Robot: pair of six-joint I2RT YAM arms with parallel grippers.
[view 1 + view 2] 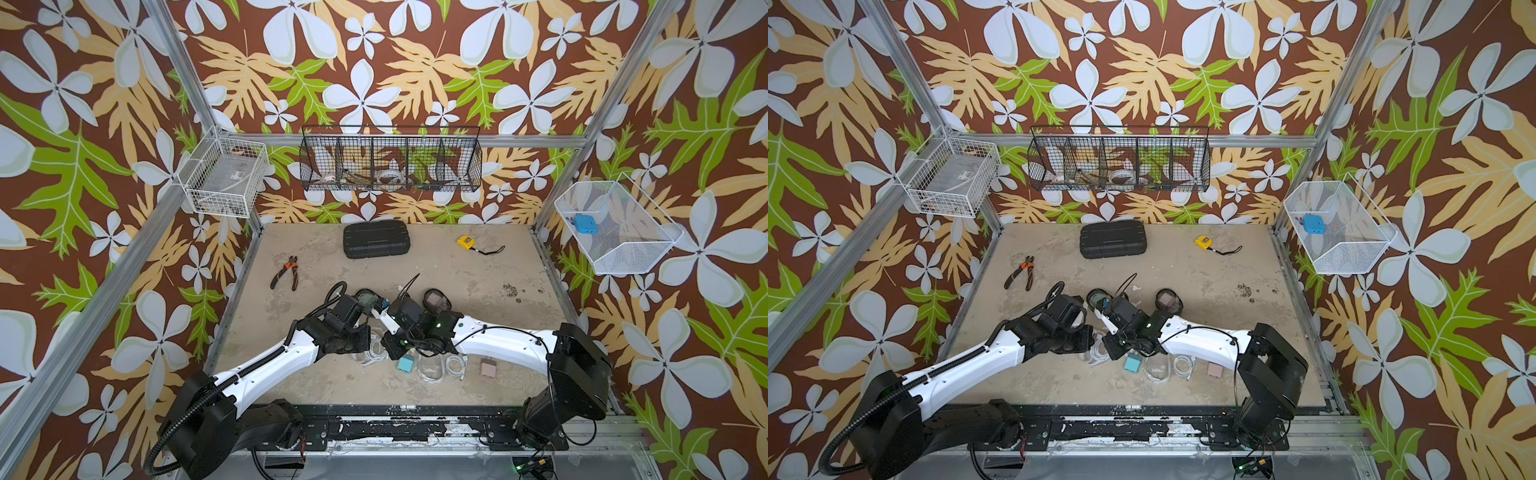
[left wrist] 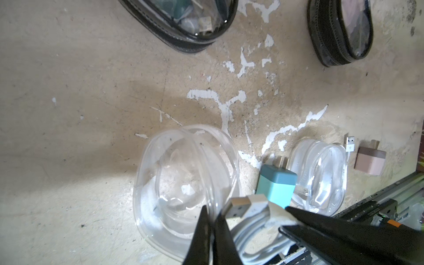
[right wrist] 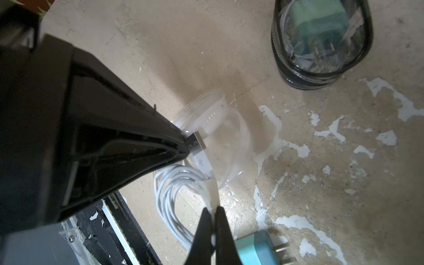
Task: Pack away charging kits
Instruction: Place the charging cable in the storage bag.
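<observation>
At the left wrist view's lower middle, your left fingers (image 2: 199,236) pinch the clear case (image 2: 183,165) by its rim; just right of it, your right fingers (image 2: 325,229) pinch the coiled cable (image 2: 249,239), USB end (image 2: 238,204) aimed at the case's mouth.

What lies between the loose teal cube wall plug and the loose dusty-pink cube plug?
A clear oval plastic case and a small coiled white cable, side by side in both top views.

Teal plug (image 1: 404,364) lies on the table (image 1: 457,266), pink plug (image 1: 488,368) nearby.
</observation>
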